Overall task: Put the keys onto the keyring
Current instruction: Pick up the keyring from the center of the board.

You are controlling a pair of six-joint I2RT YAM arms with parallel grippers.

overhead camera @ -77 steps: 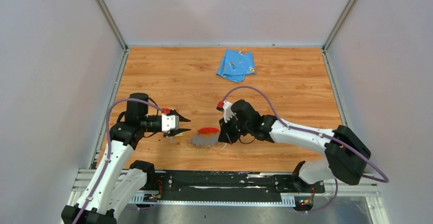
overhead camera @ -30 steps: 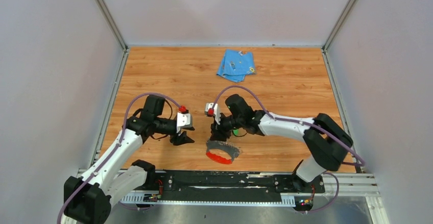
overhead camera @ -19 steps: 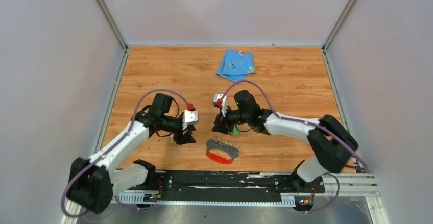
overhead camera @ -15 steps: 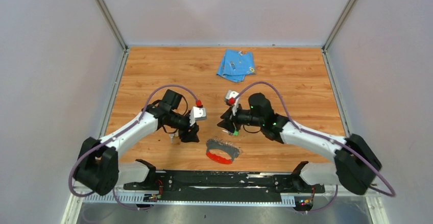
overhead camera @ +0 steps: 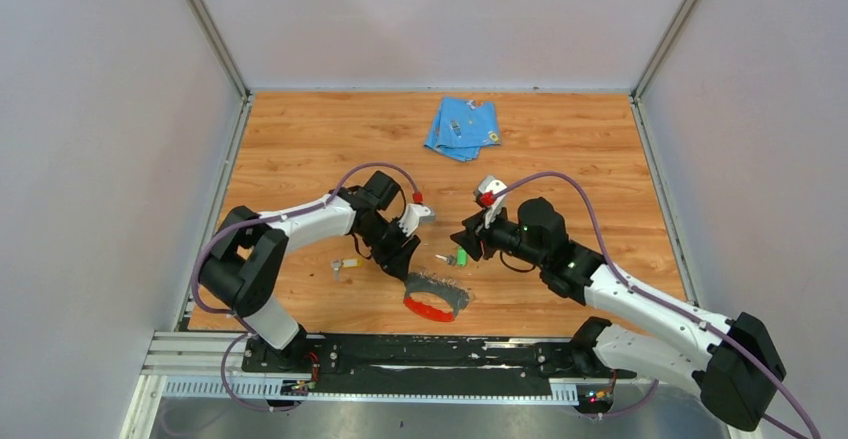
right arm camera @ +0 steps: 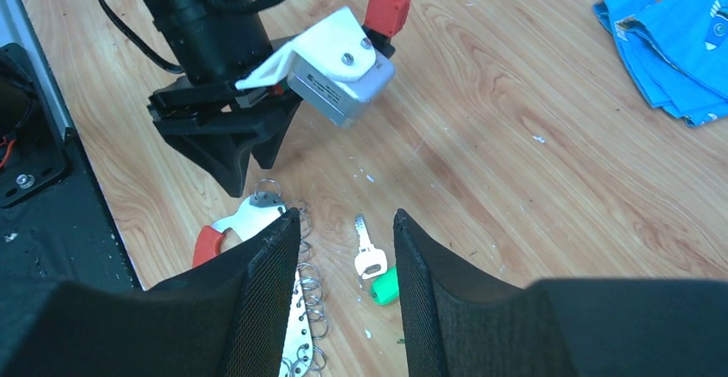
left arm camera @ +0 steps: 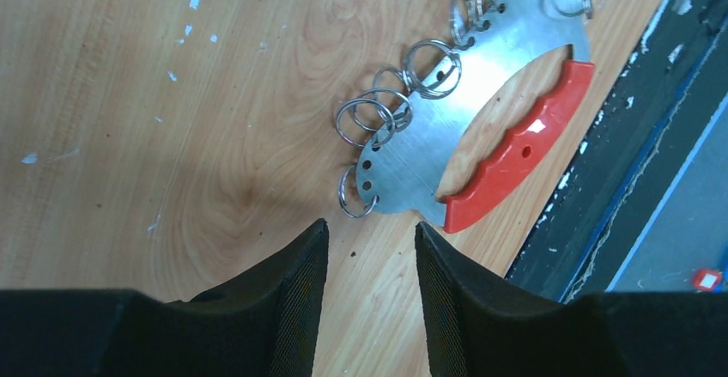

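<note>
The keyring (overhead camera: 436, 294), a flat silver plate with a red grip and several small split rings, lies near the table's front edge. In the left wrist view the keyring (left arm camera: 468, 115) lies just beyond my open left gripper (left arm camera: 369, 227), whose jaws hold nothing. The green-tagged key (overhead camera: 459, 256) lies flat just behind the keyring. It shows as the green key (right arm camera: 374, 267) below my open right gripper (right arm camera: 343, 214), which hovers empty. The yellow-tagged key (overhead camera: 349, 263) rests on the wood to the left of my left gripper (overhead camera: 398, 259). My right gripper (overhead camera: 466, 242) is close to the green key.
A folded blue cloth (overhead camera: 462, 127) lies at the back of the table, also seen as the cloth (right arm camera: 678, 42) in the right wrist view. The black base rail (overhead camera: 430, 354) runs just in front of the keyring. White walls close in the sides and back.
My left gripper has come down to the keyring. My right gripper has risen and moved toward the back of the table. The keyring and both keys have stayed put.
</note>
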